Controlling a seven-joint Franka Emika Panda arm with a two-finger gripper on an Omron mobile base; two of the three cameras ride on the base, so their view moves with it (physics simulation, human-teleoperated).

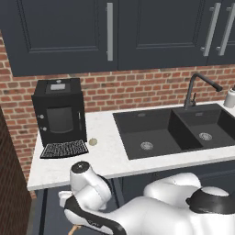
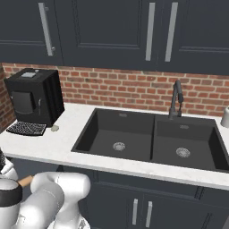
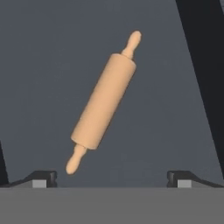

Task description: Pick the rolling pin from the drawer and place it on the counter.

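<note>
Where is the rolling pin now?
In the hand view, the rolling pin lies diagonally on the drawer floor, ahead of the open gripper.

Even, flat rendered light, soft shadows, slightly coarse detail.

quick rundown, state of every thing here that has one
rolling pin: lying flat on the drawer floor, not held
drawer: open, the pin inside it
hand: open, above the pin, touching nothing
upper cabinet doors: shut
tap: no water running
sink: empty, dry
coffee machine: upright on the counter, nothing on its tray
</note>
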